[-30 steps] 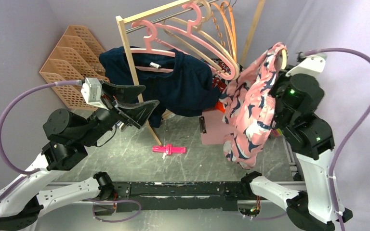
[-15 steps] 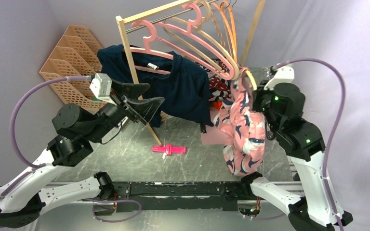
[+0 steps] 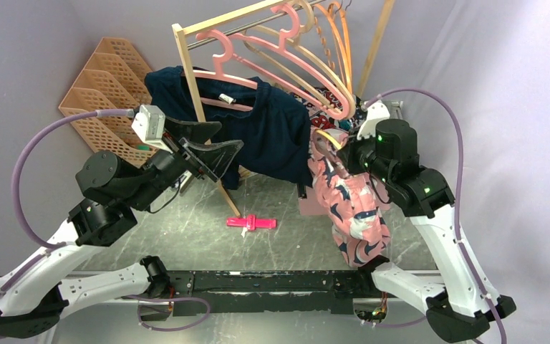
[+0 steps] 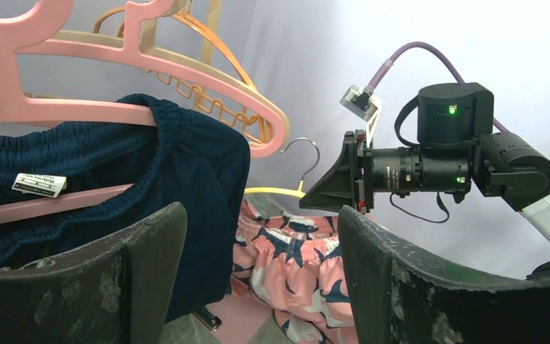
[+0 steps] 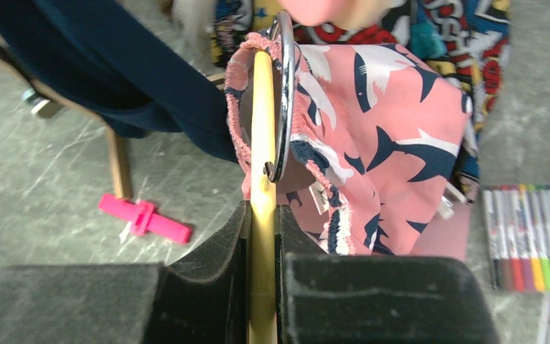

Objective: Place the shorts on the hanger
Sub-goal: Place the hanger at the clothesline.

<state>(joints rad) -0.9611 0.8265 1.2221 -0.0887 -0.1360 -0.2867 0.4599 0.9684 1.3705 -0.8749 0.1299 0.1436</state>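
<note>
The salmon-pink shorts (image 3: 351,208) with navy and white shapes hang from the pale yellow hanger (image 3: 327,137), their waistband draped over its bar. My right gripper (image 3: 349,154) is shut on the hanger and holds it in the air beside the clothes rack. In the right wrist view the yellow bar (image 5: 262,143) runs between my pads, with the silver hook (image 5: 285,93) and the shorts (image 5: 394,143) beyond. My left gripper (image 3: 229,140) is open and empty, left of the shorts. It faces the shorts (image 4: 308,265), the hanger (image 4: 272,191) and the right gripper (image 4: 329,192).
A wooden rack (image 3: 200,115) holds pink hangers (image 3: 258,68) and a navy garment (image 3: 258,136). A pink clip (image 3: 251,223) lies on the table. An orange lattice organiser (image 3: 107,79) stands back left. Markers (image 5: 530,236) and cartoon-print cloth (image 5: 465,36) lie to the right.
My right arm has swung left toward the rack, carrying the hanger and shorts with it. My left gripper has shifted slightly right and stays open.
</note>
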